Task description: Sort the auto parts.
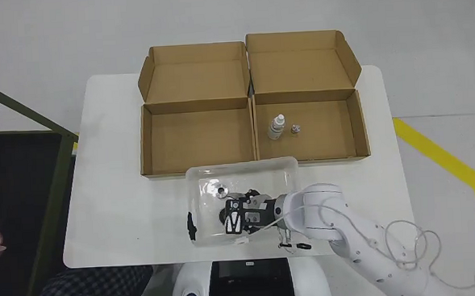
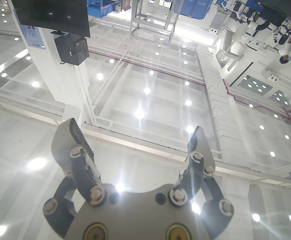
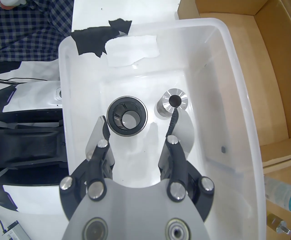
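Fingers on the right end effector are spread apart inside the clear bin at the counter's near edge, over a black ring bearing with a silver collet just beside it. Left end effector is spread too, aimed at the ceiling.

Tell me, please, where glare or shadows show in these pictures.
Left wrist view: ceiling lamps flare into starbursts around the open left pincer. Right wrist view: the right pincer throws soft shadows inside the bin. Top view: the table is evenly lit.
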Available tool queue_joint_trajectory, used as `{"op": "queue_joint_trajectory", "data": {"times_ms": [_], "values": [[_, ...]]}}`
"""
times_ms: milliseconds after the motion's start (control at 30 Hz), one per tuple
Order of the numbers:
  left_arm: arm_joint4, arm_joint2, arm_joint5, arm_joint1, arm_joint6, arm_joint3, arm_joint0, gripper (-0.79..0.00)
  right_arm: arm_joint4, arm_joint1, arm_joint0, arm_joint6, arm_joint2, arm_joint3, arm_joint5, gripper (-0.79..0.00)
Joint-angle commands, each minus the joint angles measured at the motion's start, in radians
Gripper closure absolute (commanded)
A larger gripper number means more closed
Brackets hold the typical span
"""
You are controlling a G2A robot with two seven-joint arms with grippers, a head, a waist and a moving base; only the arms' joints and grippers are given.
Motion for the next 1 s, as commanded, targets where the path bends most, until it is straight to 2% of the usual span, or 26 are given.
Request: {"op": "queue_joint_trajectory", "data": {"times_ms": [0,200,667,800,967], "values": [[0.000,0.000,0.000,0.000,0.000,0.000,0.000,-0.785,0.001,-0.001,0.004,0.004,-0.006,0.004,0.001,-0.511],[0.000,0.000,0.000,0.000,0.000,0.000,0.000,-0.785,0.005,-0.006,0.016,0.010,-0.024,0.029,0.004,-0.533],[0.000,0.000,0.000,0.000,0.000,0.000,0.000,-0.785,-0.001,-0.023,0.056,-0.003,-0.071,0.101,0.015,-0.520],[0.000,0.000,0.000,0.000,0.000,0.000,0.000,-0.785,-0.005,-0.028,0.067,-0.010,-0.081,0.117,0.021,-0.477],[0.000,0.000,0.000,0.000,0.000,0.000,0.000,-0.785,-0.007,-0.032,0.075,-0.018,-0.087,0.124,0.020,-0.465]]}}
